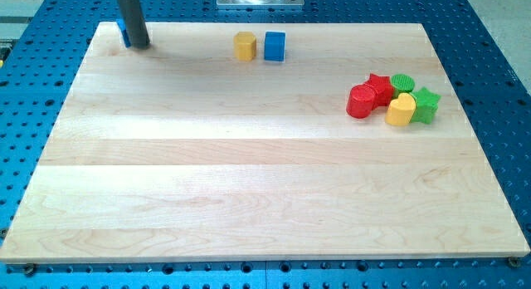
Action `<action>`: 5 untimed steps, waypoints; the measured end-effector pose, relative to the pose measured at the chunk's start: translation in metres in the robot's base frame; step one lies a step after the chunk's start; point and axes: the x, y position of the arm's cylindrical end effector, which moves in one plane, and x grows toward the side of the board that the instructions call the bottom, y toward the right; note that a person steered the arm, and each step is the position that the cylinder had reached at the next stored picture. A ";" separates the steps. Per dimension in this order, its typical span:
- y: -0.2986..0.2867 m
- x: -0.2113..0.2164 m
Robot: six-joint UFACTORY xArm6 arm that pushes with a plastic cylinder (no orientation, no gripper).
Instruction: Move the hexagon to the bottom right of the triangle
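A yellow hexagon [244, 46] sits near the view's top, a little left of centre. A blue cube [275, 46] stands just to its right. My tip [138, 46] rests on the board at the view's top left, far to the left of the hexagon. A blue block [121, 30] pokes out from the rod's left side, touching or nearly touching it. Most of this block is hidden by the rod, so I cannot make out its shape.
A cluster of blocks sits at the view's right: a red cylinder [362, 102], a red star [380, 86], a green cylinder [403, 82], a yellow heart [401, 111] and a green star [426, 105]. The wooden board [249, 181] lies on a blue perforated table.
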 end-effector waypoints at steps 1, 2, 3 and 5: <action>0.009 0.000; 0.092 -0.011; 0.177 -0.024; 0.215 0.020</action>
